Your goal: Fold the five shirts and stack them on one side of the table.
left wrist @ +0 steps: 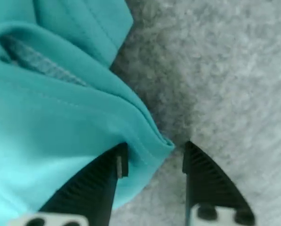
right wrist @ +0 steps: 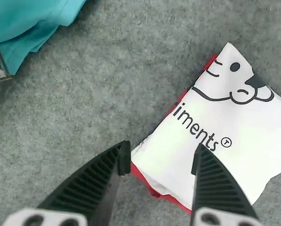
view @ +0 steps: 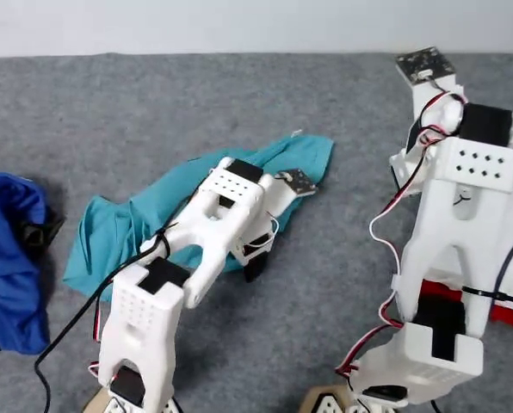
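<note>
1. The left end effector (left wrist: 152,165) is released, its jaws spread. One finger rests on the teal shirt (left wrist: 51,117). The other stands over bare grey bench (left wrist: 235,70).
2. A hemmed corner of that shirt pokes into the gap between the jaws, and the rest of the cloth lies off to the side of the resting finger. Judging by this, closing here would pinch the corner rather than a thick fold.
3. From above, the teal shirt (view: 119,232) lies crumpled and unfolded in the middle of the bench. Its long axis runs diagonally from the near left toward the far right. The left arm lies across it and is plainly the nearer arm, so the grasp falls to it.
4. The right end effector (right wrist: 159,160) is also released and holds nothing. It hangs over the edge of a folded white shirt (right wrist: 225,141) with black print.
5. The white shirt appears to lie on a red shirt (view: 508,311) at the right side of the bench, which looks like the start of the stack.
6. Farthest off, at the left edge, a blue shirt (view: 11,258) sits bunched and unfolded, near the teal one but apart from it.
</note>
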Controlling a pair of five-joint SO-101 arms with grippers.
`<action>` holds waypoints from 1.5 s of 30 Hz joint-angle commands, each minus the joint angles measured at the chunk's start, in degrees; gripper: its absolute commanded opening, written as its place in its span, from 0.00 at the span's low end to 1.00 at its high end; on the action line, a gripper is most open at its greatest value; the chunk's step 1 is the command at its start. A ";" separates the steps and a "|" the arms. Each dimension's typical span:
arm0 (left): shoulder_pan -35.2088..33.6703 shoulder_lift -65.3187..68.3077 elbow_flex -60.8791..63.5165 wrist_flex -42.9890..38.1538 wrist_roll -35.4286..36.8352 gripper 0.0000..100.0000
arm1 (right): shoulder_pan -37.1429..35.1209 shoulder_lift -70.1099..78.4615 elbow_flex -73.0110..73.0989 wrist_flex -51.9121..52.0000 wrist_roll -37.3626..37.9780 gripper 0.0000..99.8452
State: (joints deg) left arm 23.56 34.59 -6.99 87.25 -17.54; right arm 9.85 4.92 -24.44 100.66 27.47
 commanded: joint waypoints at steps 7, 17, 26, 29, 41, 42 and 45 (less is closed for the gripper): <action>-1.14 -0.79 -6.02 0.70 1.58 0.01 | 0.66 -3.12 -0.44 2.24 -0.53 0.21; -7.38 -26.37 -6.37 12.48 1.85 0.00 | 0.66 -6.20 -0.35 2.24 -0.26 0.21; -21.80 -57.58 2.07 13.45 1.76 0.00 | 0.48 -6.20 -0.35 2.24 -0.26 0.21; -29.27 -65.32 6.11 13.45 1.14 0.00 | -0.84 -6.20 -0.26 2.24 -0.26 0.21; -54.68 -76.40 25.80 8.88 -5.98 0.00 | -22.81 -4.18 -0.26 2.15 -0.26 0.22; -55.74 -76.40 27.82 7.65 -6.07 0.00 | -24.75 -2.68 -0.35 2.07 -0.18 0.22; -57.58 -76.48 33.98 3.96 -6.86 0.00 | -28.79 3.47 -1.14 -1.01 -0.44 0.22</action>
State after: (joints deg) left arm -32.00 -40.40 23.16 94.99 -23.34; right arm -15.56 5.01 -24.44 100.48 27.47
